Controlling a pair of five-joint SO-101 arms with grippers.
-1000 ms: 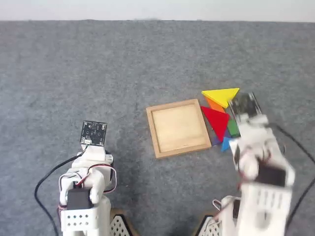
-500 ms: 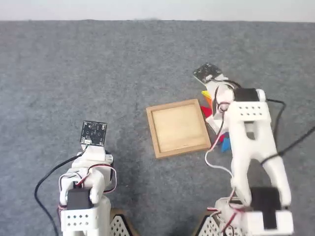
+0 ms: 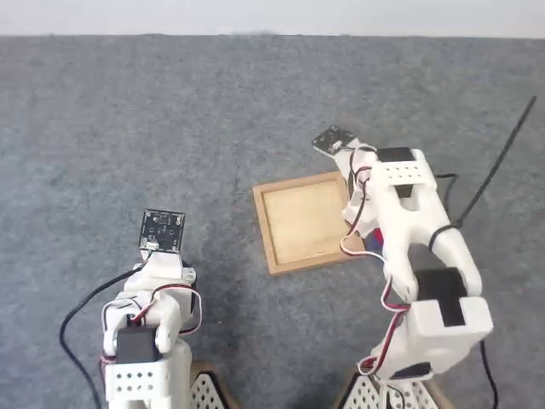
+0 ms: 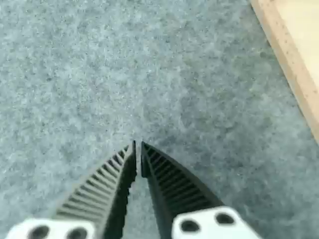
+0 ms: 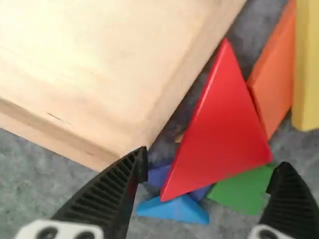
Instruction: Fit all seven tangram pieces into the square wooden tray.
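Note:
The square wooden tray (image 3: pixel 306 221) lies empty in the middle of the grey mat. The tangram pieces are piled along its right side, under the right arm (image 3: pixel 400 196). In the right wrist view a red triangle (image 5: pixel 219 129) lies on top, next to the tray's rim (image 5: pixel 164 99). Around it are an orange piece (image 5: pixel 271 89), a yellow piece (image 5: pixel 306 64), a green piece (image 5: pixel 244 189) and a blue triangle (image 5: pixel 174 206). My right gripper (image 5: pixel 212 162) hangs open above the red triangle, one finger on each side. My left gripper (image 4: pixel 138 145) is shut and empty over bare mat, left of the tray.
The left arm (image 3: pixel 153 298) stands folded at the lower left. Grey mat stretches behind and to the left of the tray. The right arm's cables (image 3: pixel 502 162) hang to its right.
The right arm has stretched forward and swung left over the pile of pieces, which it now covers in the high view. The left arm has not moved.

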